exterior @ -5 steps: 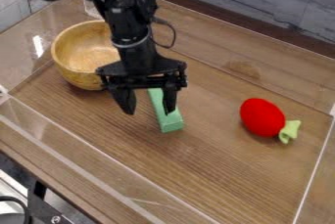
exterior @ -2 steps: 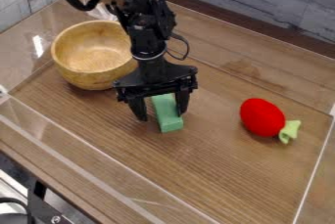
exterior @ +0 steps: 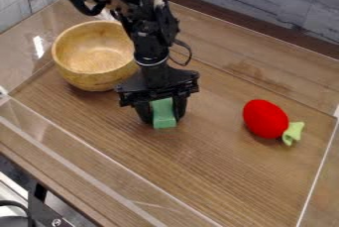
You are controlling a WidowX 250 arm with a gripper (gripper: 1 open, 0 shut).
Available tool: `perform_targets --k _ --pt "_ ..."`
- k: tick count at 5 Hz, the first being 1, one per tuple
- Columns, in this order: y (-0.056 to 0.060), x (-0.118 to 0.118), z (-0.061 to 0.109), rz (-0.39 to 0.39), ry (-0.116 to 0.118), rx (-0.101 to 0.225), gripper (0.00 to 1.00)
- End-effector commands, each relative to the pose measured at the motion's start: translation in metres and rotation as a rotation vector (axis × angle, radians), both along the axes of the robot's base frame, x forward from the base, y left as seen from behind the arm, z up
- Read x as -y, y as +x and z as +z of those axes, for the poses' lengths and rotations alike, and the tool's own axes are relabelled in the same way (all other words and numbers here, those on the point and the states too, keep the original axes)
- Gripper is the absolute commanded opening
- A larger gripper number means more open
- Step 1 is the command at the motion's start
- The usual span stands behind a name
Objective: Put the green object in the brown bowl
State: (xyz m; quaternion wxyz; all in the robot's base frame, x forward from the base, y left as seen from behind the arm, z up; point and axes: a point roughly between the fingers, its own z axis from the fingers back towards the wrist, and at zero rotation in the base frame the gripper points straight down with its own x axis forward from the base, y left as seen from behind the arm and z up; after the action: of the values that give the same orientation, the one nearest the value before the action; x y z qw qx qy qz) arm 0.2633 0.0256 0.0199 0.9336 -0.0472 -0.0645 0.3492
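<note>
The green object [exterior: 162, 118] lies on the wooden table just right of the brown bowl [exterior: 77, 76], a round wooden bowl at the left with nothing visible inside. My gripper [exterior: 163, 114] comes straight down over the green bar, one black finger [exterior: 145, 112] against its left side and the other against its right. The fingers press on both sides, so the gripper is shut on the bar, which still rests on the table. The upper part of the bar is hidden between the fingers.
A red strawberry-like toy [exterior: 265, 118] with a small green stem lies to the right. Clear plastic walls [exterior: 159, 186] enclose the table at the front and sides. The black arm [exterior: 126, 3] rises from the gripper toward the upper left, over the bowl's far side.
The gripper dropped lower over the green bar and its fingers closed in from wide open onto the bar's sides. The bar shifted slightly left and now stands in line with the fingers.
</note>
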Motion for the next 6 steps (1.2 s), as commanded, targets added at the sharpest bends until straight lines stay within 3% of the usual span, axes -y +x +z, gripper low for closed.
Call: perform_targets --k 1,2,3,4,5,6 --pt "0.000 0.005 0.009 -0.038 -0.008 0.016 1.00" --pt "0.004 0.008 0.010 -0.047 -0.020 0.004 0.00" --pt "0.009 0.011 0.011 -0.052 -0.040 -0.006 0.00" --pt "0.005 0.014 0.017 -0.045 -0.055 -0.017 1.00" --pt "0.001 0.014 0.021 -0.035 -0.064 -0.014 0.00" --pt "0.005 0.006 0.015 -0.070 -0.072 -0.015 1.00"
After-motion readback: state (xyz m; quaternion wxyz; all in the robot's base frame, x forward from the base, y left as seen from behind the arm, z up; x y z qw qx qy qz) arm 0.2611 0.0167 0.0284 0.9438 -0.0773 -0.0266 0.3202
